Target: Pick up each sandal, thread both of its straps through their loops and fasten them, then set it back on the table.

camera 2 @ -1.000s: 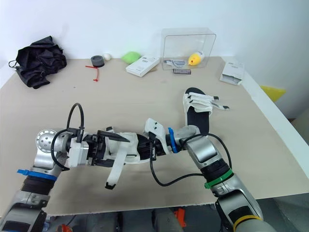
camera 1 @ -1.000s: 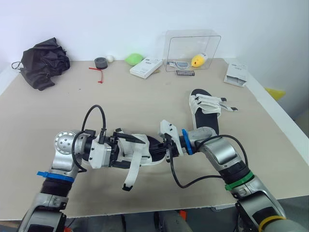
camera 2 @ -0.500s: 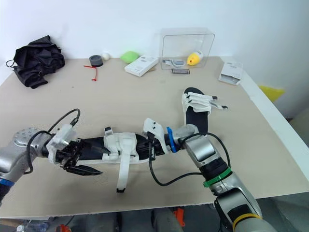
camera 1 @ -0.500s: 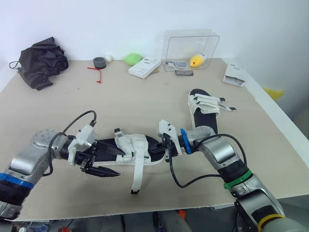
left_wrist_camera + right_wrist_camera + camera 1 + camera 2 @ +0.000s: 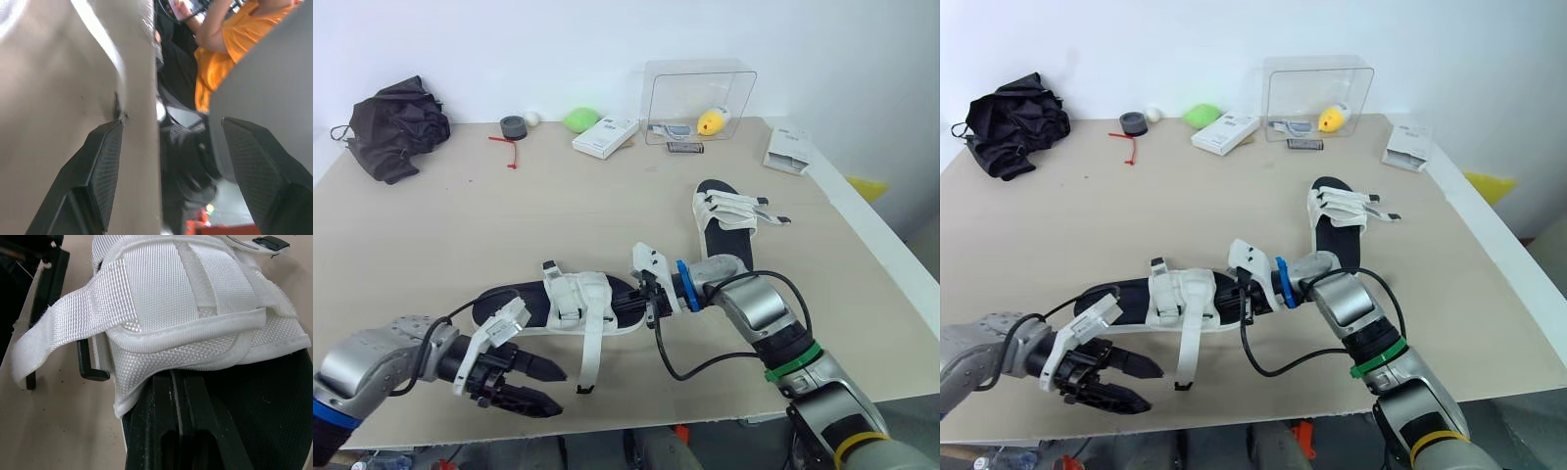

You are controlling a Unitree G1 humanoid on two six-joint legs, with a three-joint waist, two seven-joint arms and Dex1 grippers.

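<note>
Right fingers shut on the end of the near sandal on the counter, left fingers wide open and empty by the front edge, so a sloppy reach could shove the loose strap aside or swivel the sandal.

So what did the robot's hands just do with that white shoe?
The left gripper let go of the near sandal and pulled back toward the front edge of the table, and it is open now. The right gripper stays shut on the sandal's other end. One strap still dangles loose, and the far sandal hasn't moved.
</note>
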